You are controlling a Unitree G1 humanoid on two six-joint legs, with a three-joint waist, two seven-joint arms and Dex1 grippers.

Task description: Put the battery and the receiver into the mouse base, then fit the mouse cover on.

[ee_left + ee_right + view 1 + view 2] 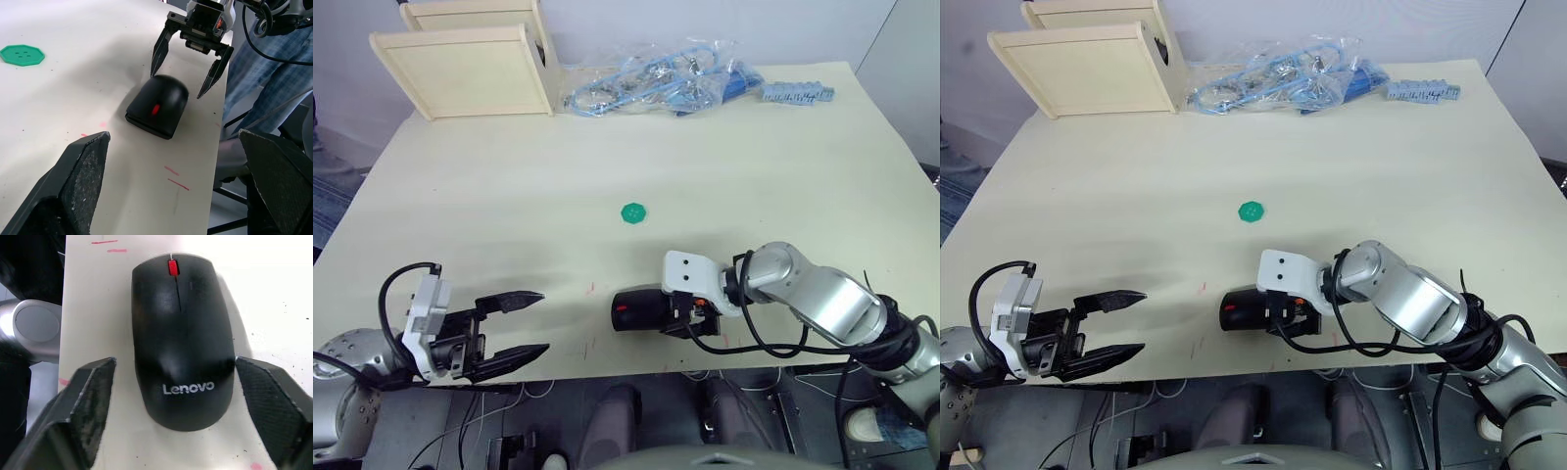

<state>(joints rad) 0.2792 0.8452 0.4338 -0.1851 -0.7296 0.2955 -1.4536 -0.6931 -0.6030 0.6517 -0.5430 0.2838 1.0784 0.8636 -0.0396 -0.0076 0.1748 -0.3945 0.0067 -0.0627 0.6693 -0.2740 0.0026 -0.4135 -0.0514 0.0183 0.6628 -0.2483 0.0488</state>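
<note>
Mouse at the near table edge, cover on.
Mouse cover (182, 340) sits on the table (607, 186) between the spread fingers of the open right claw (188, 61), untouched; left claw (514, 328) open, well apart.

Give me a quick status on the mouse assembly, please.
Left tool open, clear of the mouse. Right tool open, fingers astride the mouse. Cover on, red wheel showing. Nothing in the way.
</note>
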